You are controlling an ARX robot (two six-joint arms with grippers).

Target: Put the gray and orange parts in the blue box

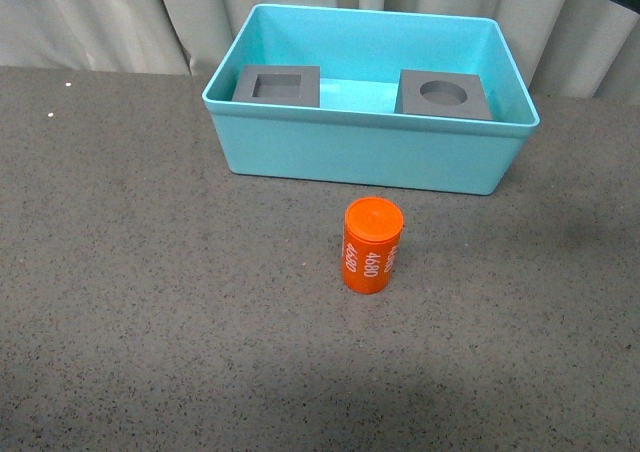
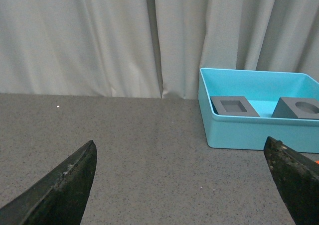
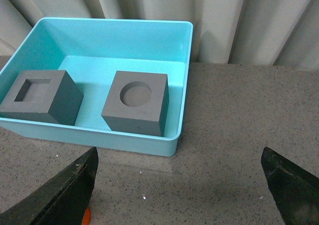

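The blue box [image 1: 370, 152] stands at the back of the table. Inside it sit the gray cube with a square recess [image 1: 279, 85] on the left and the gray cube with a round recess [image 1: 445, 95] on the right. The orange cylinder marked "4680" [image 1: 371, 245] stands upright on the table in front of the box. Only a dark bit of my right arm shows in the front view, at the top right corner. My left gripper [image 2: 182, 185] is open and empty over bare table, left of the box [image 2: 239, 130]. My right gripper [image 3: 179, 185] is open and empty in front of the box [image 3: 124, 143]; a sliver of orange [image 3: 86, 216] shows by one finger.
Pale curtains [image 1: 120, 17] hang behind the table. The dark speckled tabletop [image 1: 150, 272] stretches around the box and cylinder.
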